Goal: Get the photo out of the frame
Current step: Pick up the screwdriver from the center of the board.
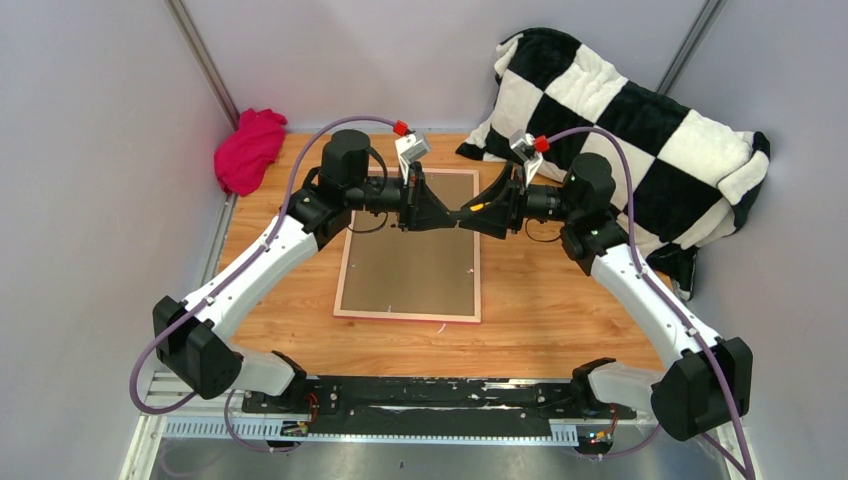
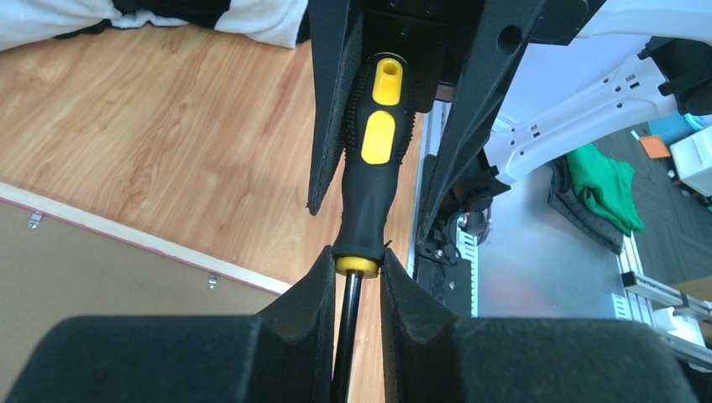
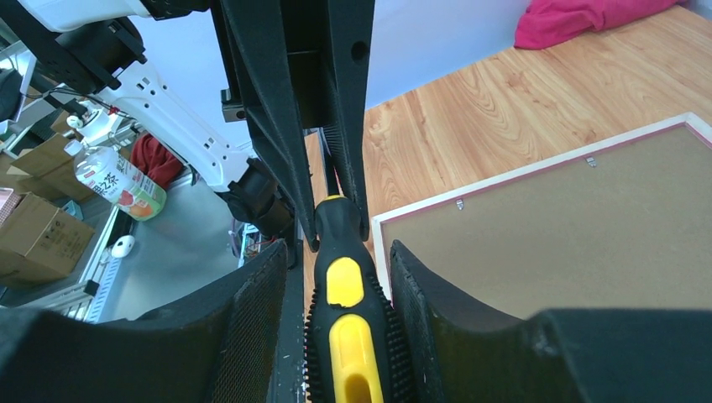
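Observation:
The frame (image 1: 405, 316) lies flat on the table, its thin pink border around a brown backing board (image 1: 410, 250) that faces up. The photo is hidden under the board. Above the frame's far end the two grippers meet tip to tip around a black-and-yellow screwdriver (image 1: 478, 208). My left gripper (image 2: 354, 256) is shut on the screwdriver (image 2: 374, 168) at the yellow collar where the shaft begins. My right gripper (image 3: 338, 249) stands open around the handle (image 3: 348, 319), with a gap showing beside it. The frame's corner and small metal tabs (image 3: 459, 203) show below.
A magenta cloth (image 1: 248, 148) lies at the back left corner. A black-and-white checked blanket (image 1: 630, 130) is heaped at the back right, spilling onto the table. Grey walls close in the sides and back.

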{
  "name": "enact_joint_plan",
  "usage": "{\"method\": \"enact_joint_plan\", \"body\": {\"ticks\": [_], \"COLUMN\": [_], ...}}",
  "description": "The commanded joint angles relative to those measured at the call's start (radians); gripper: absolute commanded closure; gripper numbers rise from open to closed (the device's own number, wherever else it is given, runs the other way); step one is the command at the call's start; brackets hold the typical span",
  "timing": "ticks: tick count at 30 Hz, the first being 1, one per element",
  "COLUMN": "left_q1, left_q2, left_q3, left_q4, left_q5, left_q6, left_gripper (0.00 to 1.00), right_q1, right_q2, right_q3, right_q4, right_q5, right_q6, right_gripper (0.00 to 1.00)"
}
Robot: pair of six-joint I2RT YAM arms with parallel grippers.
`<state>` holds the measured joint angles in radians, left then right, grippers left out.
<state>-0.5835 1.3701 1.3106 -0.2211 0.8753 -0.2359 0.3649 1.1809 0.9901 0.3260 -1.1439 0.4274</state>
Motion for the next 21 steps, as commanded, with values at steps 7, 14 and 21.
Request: {"method": "enact_joint_plan", "body": {"ticks": [7, 14, 21], "left_q1": [0.000, -0.001, 0.000], "left_q2": [0.012, 0.013, 0.008], "left_q3": [0.001, 0.028, 0.031], "left_q4": [0.075, 0.054, 0.048], "left_q5": [-0.018, -0.028, -0.033], "left_q6": [0.007, 0.013, 0.021], "left_gripper": [1.00, 1.00, 1.00], "right_q1": [0.046, 0.050, 0.052], "right_q2": [-0.021, -0.016, -0.003], "right_q3": [0.004, 0.024, 0.051], "right_q4": [0.063, -0.043, -0.125], "right_q5": [-0.036, -0.035, -0.042], "right_q6": [0.037, -0.062, -0.110], "right_gripper": [0.61, 0.94, 0.84]}}
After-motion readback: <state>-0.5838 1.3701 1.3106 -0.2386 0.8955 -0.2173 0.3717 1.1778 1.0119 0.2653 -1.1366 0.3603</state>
